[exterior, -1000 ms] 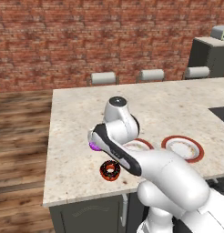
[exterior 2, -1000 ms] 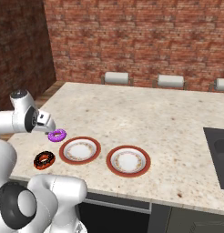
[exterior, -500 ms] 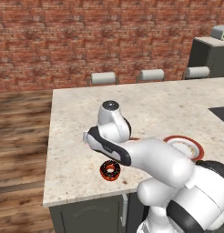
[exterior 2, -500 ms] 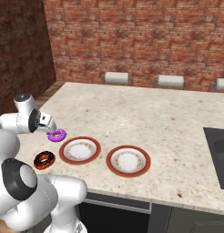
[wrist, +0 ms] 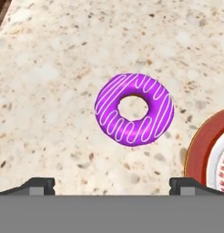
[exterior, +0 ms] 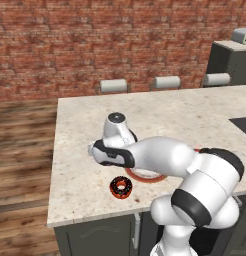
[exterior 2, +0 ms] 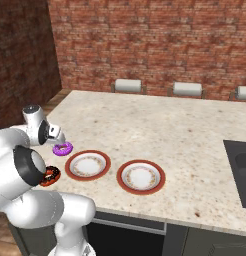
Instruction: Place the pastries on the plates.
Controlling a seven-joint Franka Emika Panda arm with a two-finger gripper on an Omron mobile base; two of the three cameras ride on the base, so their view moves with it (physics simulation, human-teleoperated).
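From the left base view I see my arm folded low over the counter [exterior: 75, 135], its bulk covering most of what lies behind it. The chocolate doughnut [exterior: 120, 186] lies near the front edge, and just beyond it a plate [exterior: 145, 175] peeks out from under the forearm. I cannot make out the gripper here.

From the right base view the layout is plainer. The purple doughnut [exterior 2: 62, 148] lies on the counter just left of the left plate [exterior 2: 88, 165], close to its rim but, I think, not touching. The right plate [exterior 2: 141, 176] sits beside it, both bare. The chocolate one is near the front edge, partly behind my elbow. The gripper [exterior 2: 57, 134] hangs just above and behind the purple ring, too small here for me to read its opening.

From the hand view the purple doughnut lies flat on the stone, ahead of the fingertips [wrist: 38, 184], which stand wide apart with nothing between them. The ring sits right of centre in that gap, so I judge a straight descent would not straddle it cleanly. The plate rim shows at the right edge.
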